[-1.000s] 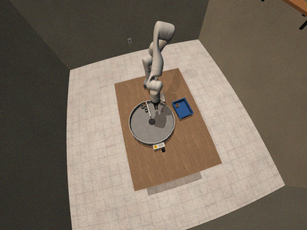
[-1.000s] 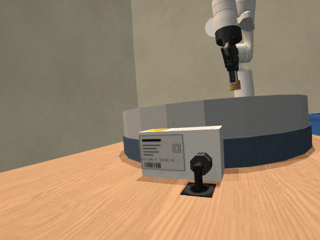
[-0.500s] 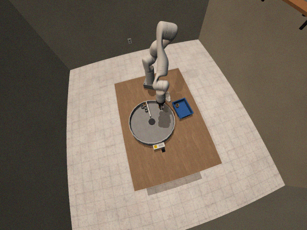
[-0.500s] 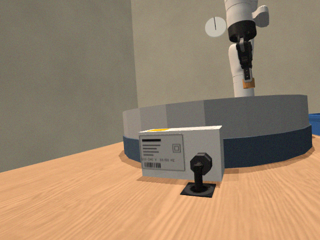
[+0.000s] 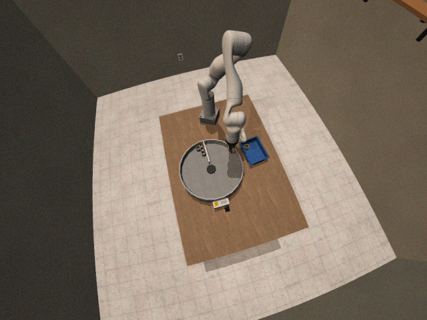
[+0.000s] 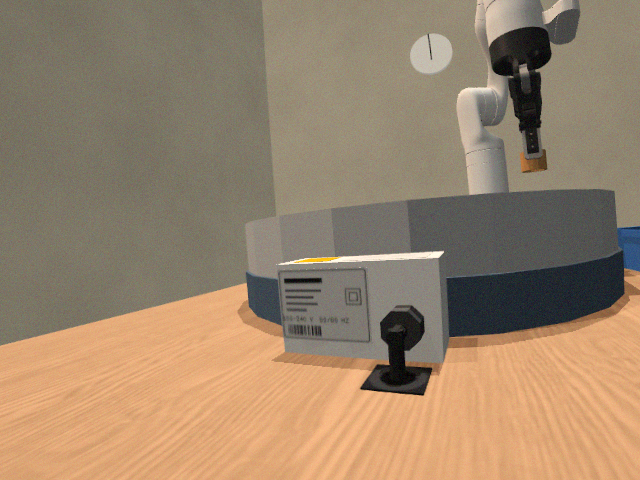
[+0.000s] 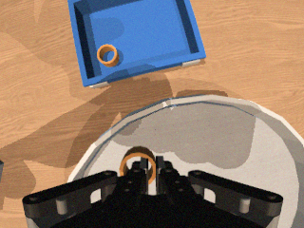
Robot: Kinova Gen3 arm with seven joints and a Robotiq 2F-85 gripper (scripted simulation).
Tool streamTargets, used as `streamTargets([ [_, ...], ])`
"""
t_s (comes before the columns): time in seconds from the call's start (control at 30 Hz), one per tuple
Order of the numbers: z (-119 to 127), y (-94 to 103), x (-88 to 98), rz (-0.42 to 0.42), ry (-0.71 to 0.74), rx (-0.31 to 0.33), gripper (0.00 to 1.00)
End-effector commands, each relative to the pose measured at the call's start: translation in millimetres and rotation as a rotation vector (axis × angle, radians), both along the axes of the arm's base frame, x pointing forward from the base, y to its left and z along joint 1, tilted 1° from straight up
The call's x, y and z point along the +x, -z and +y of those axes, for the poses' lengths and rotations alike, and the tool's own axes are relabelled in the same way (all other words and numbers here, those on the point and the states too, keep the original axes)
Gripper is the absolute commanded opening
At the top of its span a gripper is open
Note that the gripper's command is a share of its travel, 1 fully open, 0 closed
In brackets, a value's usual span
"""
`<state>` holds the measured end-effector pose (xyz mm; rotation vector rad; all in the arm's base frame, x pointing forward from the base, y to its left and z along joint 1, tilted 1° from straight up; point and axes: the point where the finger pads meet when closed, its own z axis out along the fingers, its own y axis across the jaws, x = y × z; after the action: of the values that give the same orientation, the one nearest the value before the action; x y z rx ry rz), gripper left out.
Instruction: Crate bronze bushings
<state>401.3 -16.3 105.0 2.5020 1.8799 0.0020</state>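
Observation:
My gripper [image 5: 231, 151] [image 6: 532, 155] [image 7: 151, 165] is shut on the wall of a bronze bushing [image 6: 533, 165] [image 7: 138, 154]. It holds the bushing above the turning table [image 5: 196, 182] [image 6: 465, 232] [image 7: 275, 180], near the rim on the crate side. The blue crate [image 5: 257, 153] [image 6: 630, 248] [image 7: 147, 38] holds one bronze bushing [image 5: 247, 148] [image 7: 112, 63] in its far left corner. Another bronze bushing [image 5: 201, 145] lies on the turning table by its far rim, clustered with three steel bushings, one [image 5: 198, 149] at the left and one [image 5: 203, 153] nearest the hub.
A thin white bar [image 5: 206, 152] runs beside the cluster, from the rim toward the dark hub [image 5: 211, 169]. The turning table's raised rim stands between my gripper and the crate. A white box [image 5: 221, 203] [image 6: 330, 310] and a small black stand [image 5: 227, 209] [image 6: 396, 356] are at the near side.

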Motion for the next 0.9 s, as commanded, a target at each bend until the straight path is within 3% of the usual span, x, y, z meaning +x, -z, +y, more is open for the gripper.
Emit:
streamTargets([
  [0.0, 9.5, -0.6, 5.4, -0.002, 0.000, 0.000, 0.00],
  [0.13, 47.6, -0.5, 25.4, -0.002, 0.000, 0.000, 0.00],
  [0.53, 47.6, -0.5, 25.4, -0.002, 0.000, 0.000, 0.00],
  [0.7, 95.0, -0.5, 50.5, -0.002, 0.000, 0.000, 0.00],
  [0.87, 95.0, -0.5, 50.5, -0.002, 0.000, 0.000, 0.00],
])
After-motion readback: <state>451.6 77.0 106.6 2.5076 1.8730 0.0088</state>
